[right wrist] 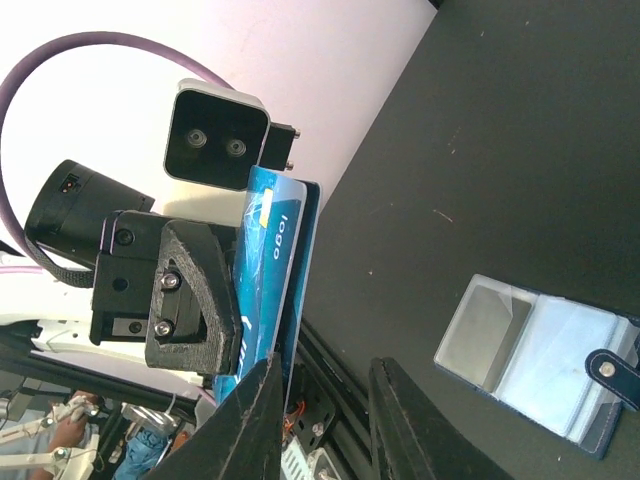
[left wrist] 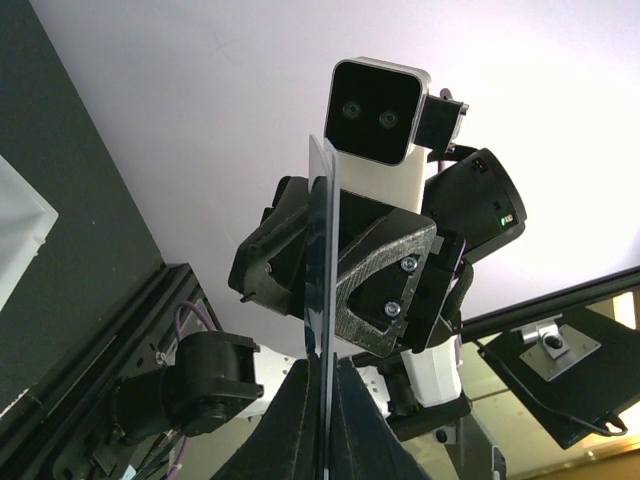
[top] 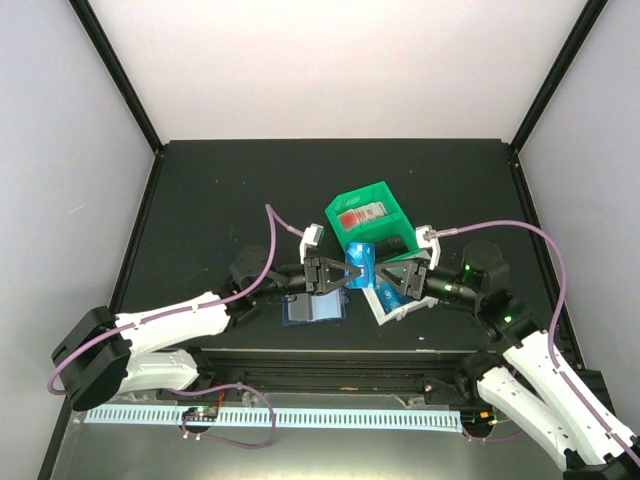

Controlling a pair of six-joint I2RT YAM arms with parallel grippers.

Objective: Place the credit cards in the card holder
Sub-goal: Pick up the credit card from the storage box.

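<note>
Pinching a thin, flat, bright blue plastic credit card [top: 360, 268] on edge above the black table [top: 220, 200], mid-frame in the top view, with the left gripper [top: 338, 272] reaching in from nine o'clock and its fingers pressed together on the card's faces. Holding the right gripper [top: 388, 278] opposite at three o'clock with fingers spread: showing a clear gap in its own wrist view, and keeping the card's lower end just beside one finger rather than clamped. Looking like a mid-air hand-over or regrip.

Leaving the small, flat, dark navy wallet-like card holder [top: 315, 308] lying open at about seven o'clock from the card, near but apart, clear pockets facing up. Also showing a green plastic bin [top: 388, 198] at twelve o'clock, holding a red-and-white item [top: 362, 215], and a white bin [top: 395, 312] at five o'clock under the right wrist.

Judging the card as light, stiff and slightly springy, with slick glossy faces — likely pivoting or slipping under a loose pinch. Best gripping across the flat faces close to one short end, keeping the far end free for sliding into a pocket. Expecting the soft holder to shift when pushed — probably needing steadying.
</note>
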